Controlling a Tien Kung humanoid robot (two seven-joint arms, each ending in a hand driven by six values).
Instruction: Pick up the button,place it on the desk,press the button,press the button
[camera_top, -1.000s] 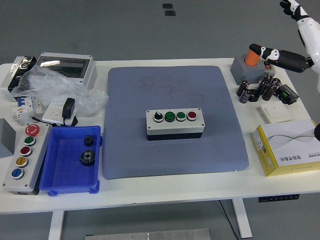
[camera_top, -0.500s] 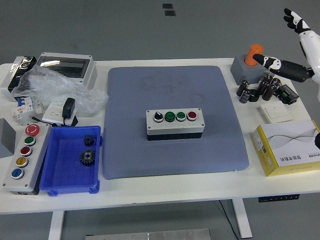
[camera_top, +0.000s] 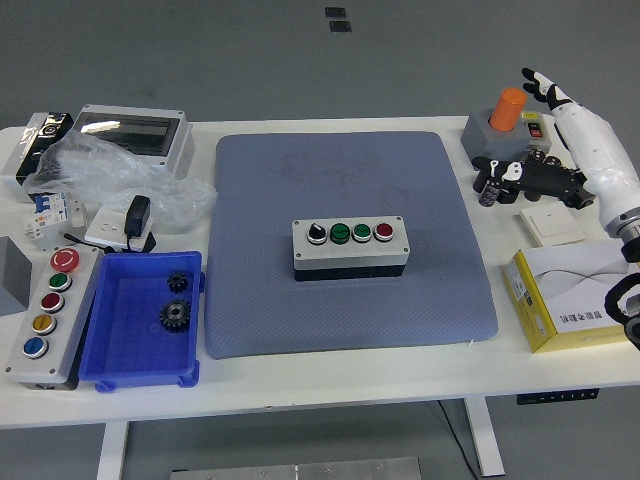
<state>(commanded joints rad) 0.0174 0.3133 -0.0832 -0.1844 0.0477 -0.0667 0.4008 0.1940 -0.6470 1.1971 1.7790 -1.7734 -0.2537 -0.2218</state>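
the four-button box (camera_top: 350, 247) sits mid-mat (camera_top: 260, 200) on the blue-grey surface (camera_top: 330, 385). the right robot hand (camera_top: 520, 175), fingers relaxed and empty, hovers near the orange button (camera_top: 508, 108), far right.

Right arm only, in from the right edge: white forearm, black-and-white five-fingered right hand (camera_top: 520, 176) reaching left, fingers extended and holding nothing, hovering just below the grey box with the orange button (camera_top: 496, 130).
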